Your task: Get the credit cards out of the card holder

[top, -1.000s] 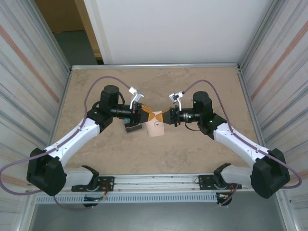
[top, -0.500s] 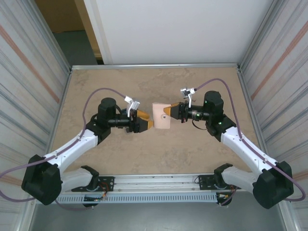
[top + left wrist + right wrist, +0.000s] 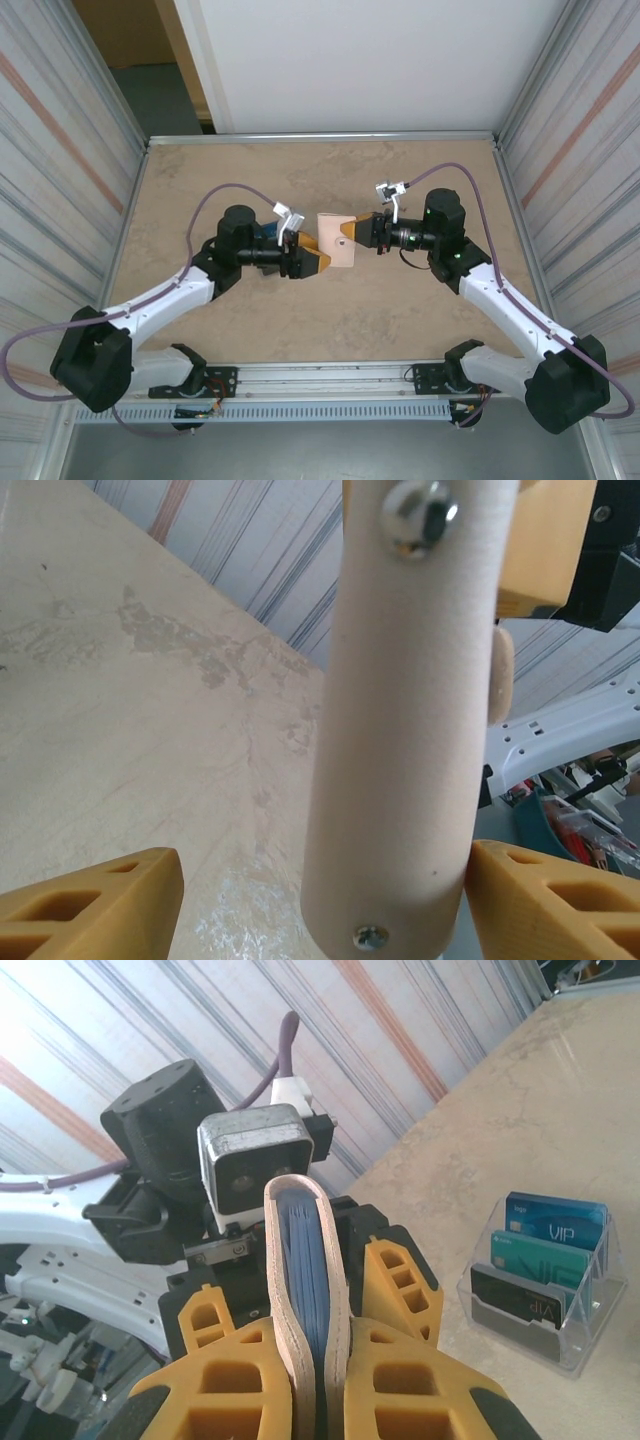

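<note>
Pinching the card holder by one edge, my right gripper keeps its yellow jaws pressed together on the beige leather and holds it lifted off the table, over the middle. From my right wrist I see the holder edge-on, folded shut, its pale blue lining showing between the two tan sides. My left gripper faces it from the other side with its jaws spread, one finger on each side of the holder's free edge. From my left wrist the fingertips stand low at either side of the holder; a gap shows on the left, and whether the right one touches I cannot tell. On the table beyond, a clear plastic stand holds teal and dark cards upright
</note>
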`<action>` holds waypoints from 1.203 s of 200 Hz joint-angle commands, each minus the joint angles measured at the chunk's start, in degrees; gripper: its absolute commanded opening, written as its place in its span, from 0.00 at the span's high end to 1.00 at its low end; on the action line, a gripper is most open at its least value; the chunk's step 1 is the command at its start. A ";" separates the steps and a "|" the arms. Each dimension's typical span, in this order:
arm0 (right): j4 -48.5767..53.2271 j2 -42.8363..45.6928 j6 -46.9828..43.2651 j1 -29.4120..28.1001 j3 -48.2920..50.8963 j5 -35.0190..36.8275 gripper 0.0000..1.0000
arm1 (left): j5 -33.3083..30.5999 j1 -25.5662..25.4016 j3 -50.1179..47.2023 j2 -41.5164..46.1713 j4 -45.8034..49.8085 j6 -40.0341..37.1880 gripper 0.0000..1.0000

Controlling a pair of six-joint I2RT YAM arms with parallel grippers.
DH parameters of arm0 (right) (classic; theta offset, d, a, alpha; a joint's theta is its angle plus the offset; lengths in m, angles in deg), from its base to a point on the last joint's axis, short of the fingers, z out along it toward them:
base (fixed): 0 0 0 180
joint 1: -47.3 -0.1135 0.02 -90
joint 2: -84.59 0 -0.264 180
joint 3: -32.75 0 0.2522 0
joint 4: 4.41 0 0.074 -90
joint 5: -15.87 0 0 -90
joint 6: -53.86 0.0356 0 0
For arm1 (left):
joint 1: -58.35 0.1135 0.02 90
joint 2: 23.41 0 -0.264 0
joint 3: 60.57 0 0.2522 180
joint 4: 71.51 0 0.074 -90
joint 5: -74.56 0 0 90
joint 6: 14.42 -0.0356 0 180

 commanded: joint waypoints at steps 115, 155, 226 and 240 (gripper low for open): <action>8.94 -0.32 -2.47 -1.65 -1.43 10.21 0.74 | -5.20 -0.38 3.08 -0.97 0.01 0.00 0.91; 22.03 1.18 0.18 -3.65 -4.20 32.91 0.48 | -16.91 -0.94 2.31 -0.12 3.70 -1.84 0.97; 32.08 -2.81 8.56 -14.12 -10.19 51.79 0.51 | -22.59 -1.84 3.97 -4.93 4.70 -2.59 1.00; 33.04 -4.98 9.84 -15.93 -12.03 53.13 0.54 | -22.77 -1.91 4.37 -5.70 4.63 -2.62 1.00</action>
